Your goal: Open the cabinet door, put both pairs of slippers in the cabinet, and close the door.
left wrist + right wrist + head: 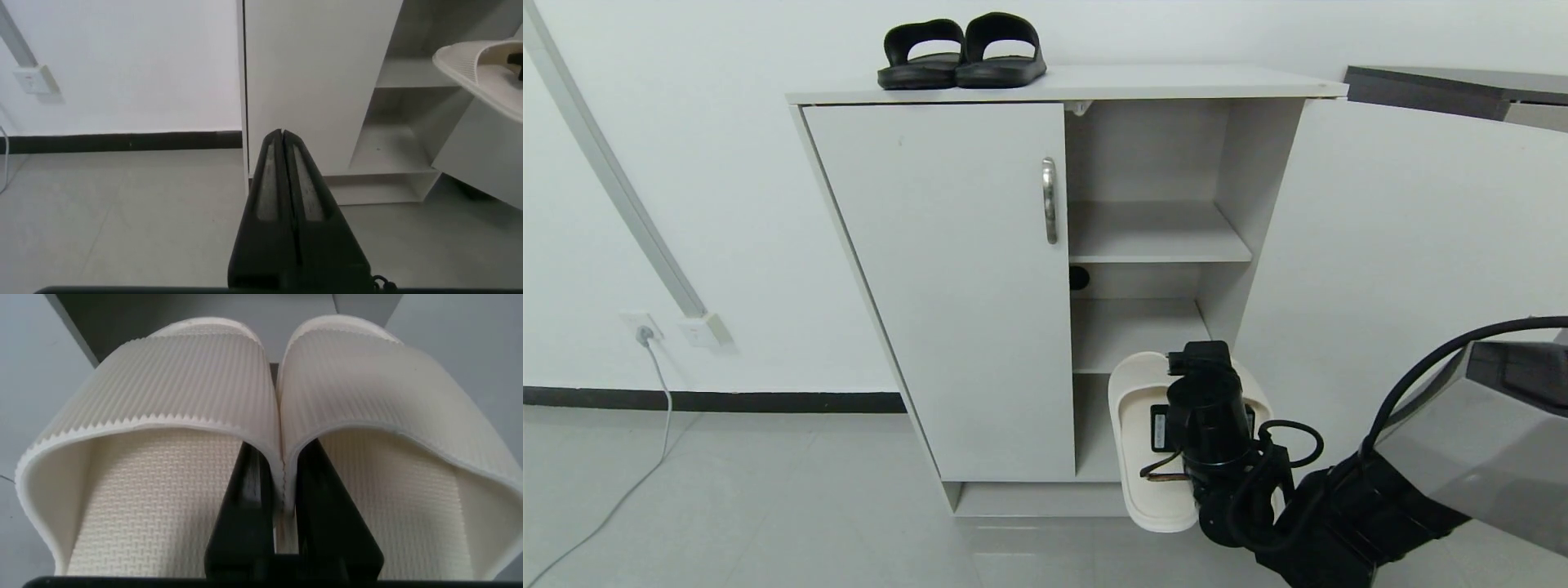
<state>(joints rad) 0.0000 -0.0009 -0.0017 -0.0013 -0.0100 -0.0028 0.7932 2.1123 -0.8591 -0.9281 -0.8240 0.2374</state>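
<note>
**Cream slippers (1131, 425) held at open cabinet (1176, 82)**

Right pincer (276, 508) clamps the inner strap edges of both cream slippers, pair side by side, low down just in front of the cabinet's open right half. Right door (1380, 245) swung wide, left door (947, 286) shut. Black slippers (964, 53) sit on the cabinet top. Left pincer (283, 163) has its fingers pressed together, holding nothing, low over the floor (122, 212), facing the cabinet

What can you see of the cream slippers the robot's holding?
The cream slippers are a pair of slides, seemingly soft foam, with ribbed straps and cross-hatched footbeds. They sit side by side, the right end effector shut on their touching inner edges. They are held off the floor, toes toward the open lower part of the cabinet, not resting on a shelf.
</note>
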